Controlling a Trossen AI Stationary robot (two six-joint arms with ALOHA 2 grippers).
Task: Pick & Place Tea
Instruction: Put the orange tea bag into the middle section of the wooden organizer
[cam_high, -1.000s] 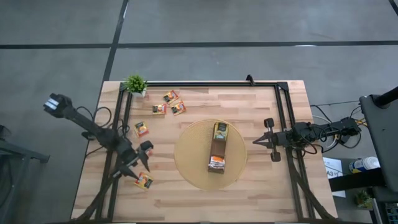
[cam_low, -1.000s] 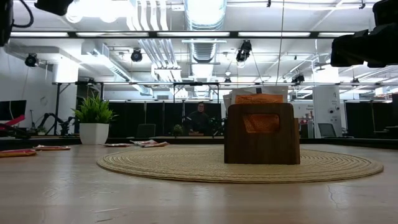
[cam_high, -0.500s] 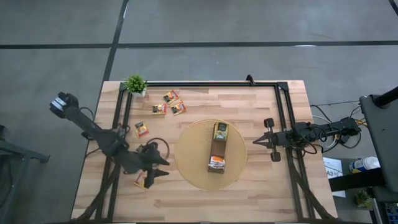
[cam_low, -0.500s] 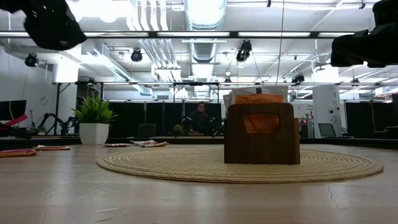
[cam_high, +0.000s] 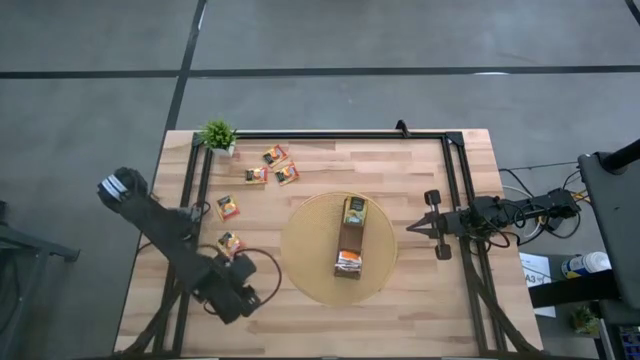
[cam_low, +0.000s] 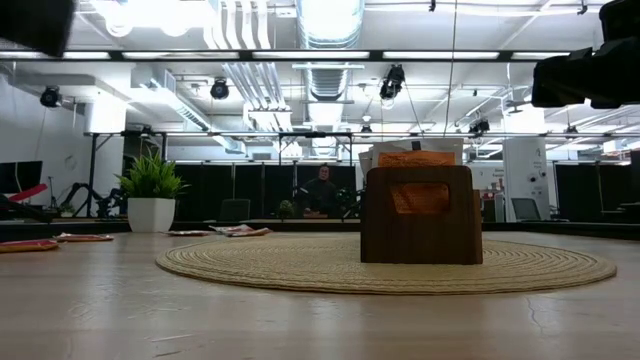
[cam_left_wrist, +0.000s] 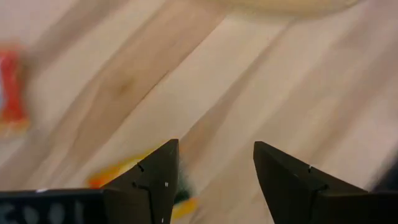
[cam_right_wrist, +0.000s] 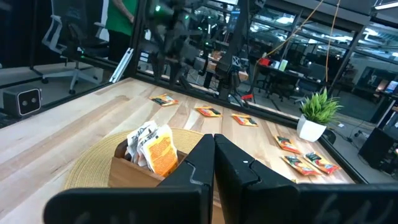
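Small square tea sachets lie flat on the wooden table: three at the far left (cam_high: 272, 154), (cam_high: 256, 174), (cam_high: 287, 173), two more nearer (cam_high: 228, 207), (cam_high: 230, 243). My left gripper (cam_high: 242, 296) hangs open, pointing down, over the near left of the table. In its wrist view an orange-yellow sachet (cam_left_wrist: 121, 177) lies on the wood, partly under one finger, and my left gripper (cam_left_wrist: 214, 162) has bare wood in its gap. My right gripper (cam_high: 412, 228) is shut and level at the right rim of the round mat (cam_high: 300, 255).
A long brown box (cam_high: 350, 238) with sachets in both ends stands on the woven mat (cam_low: 385, 262). A small potted plant (cam_high: 217, 134) stands at the far left corner. A dark frame runs along the table's far, left and right edges. Bare wood lies near the front edge.
My left gripper has swung toward the table's near edge and a little toward the mat, rolled and tipped from nearly level to pointing steeply down. It stays open. It now covers the near-left sachet in the high view, and the arm has uncovered another sachet farther back.
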